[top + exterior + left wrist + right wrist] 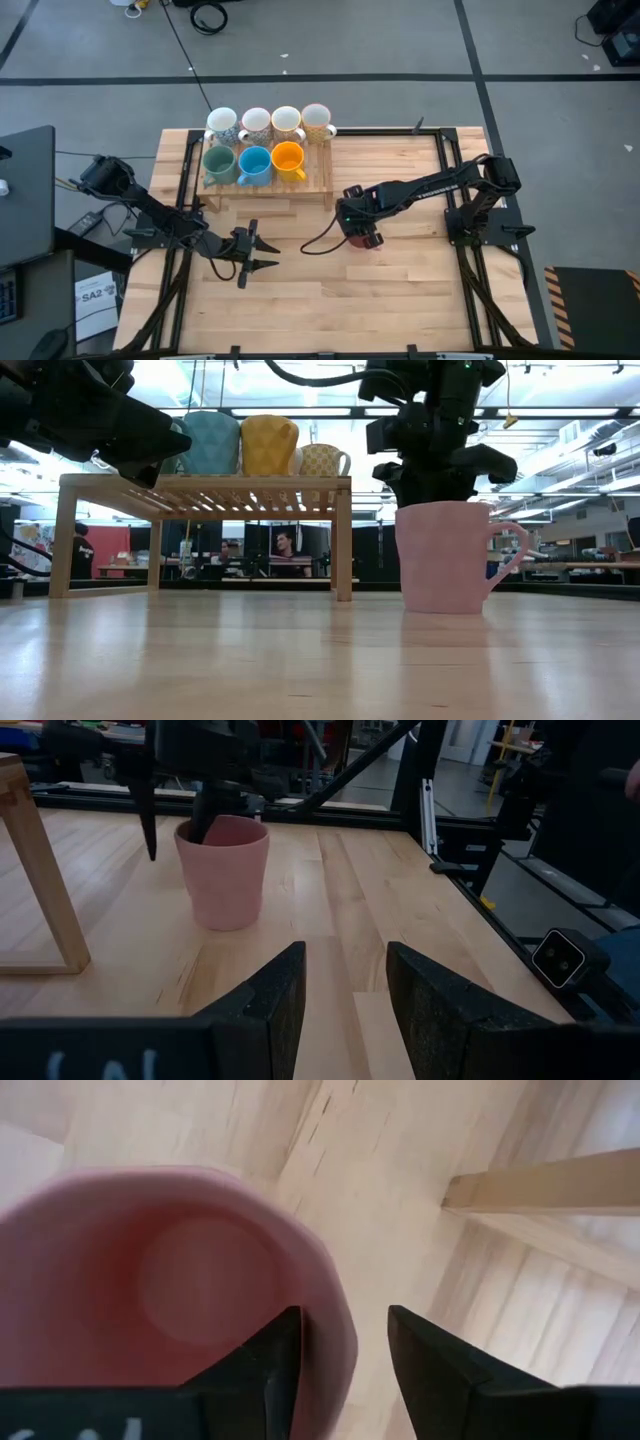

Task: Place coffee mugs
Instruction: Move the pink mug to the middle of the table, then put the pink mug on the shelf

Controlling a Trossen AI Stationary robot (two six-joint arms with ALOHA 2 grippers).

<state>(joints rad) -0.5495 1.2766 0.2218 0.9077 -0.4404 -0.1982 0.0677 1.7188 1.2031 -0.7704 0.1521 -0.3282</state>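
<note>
Where pink mug (443, 556) stands, rack (205, 487) beside.

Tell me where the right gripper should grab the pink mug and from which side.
Take the pink mug by its rim wall, coming straight down from above. It stands upright on the table, mouth open, so one finger can go inside and one outside. The right gripper already hangs over it, straddling the rim. The handle juts sideways, so probably keep off it.

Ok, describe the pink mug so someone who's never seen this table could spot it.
Find the slatted wooden rack at the table's back. In front of its right end, the pink mug stands alone on the tabletop, under the right gripper. It is the only mug off the rack.
</note>
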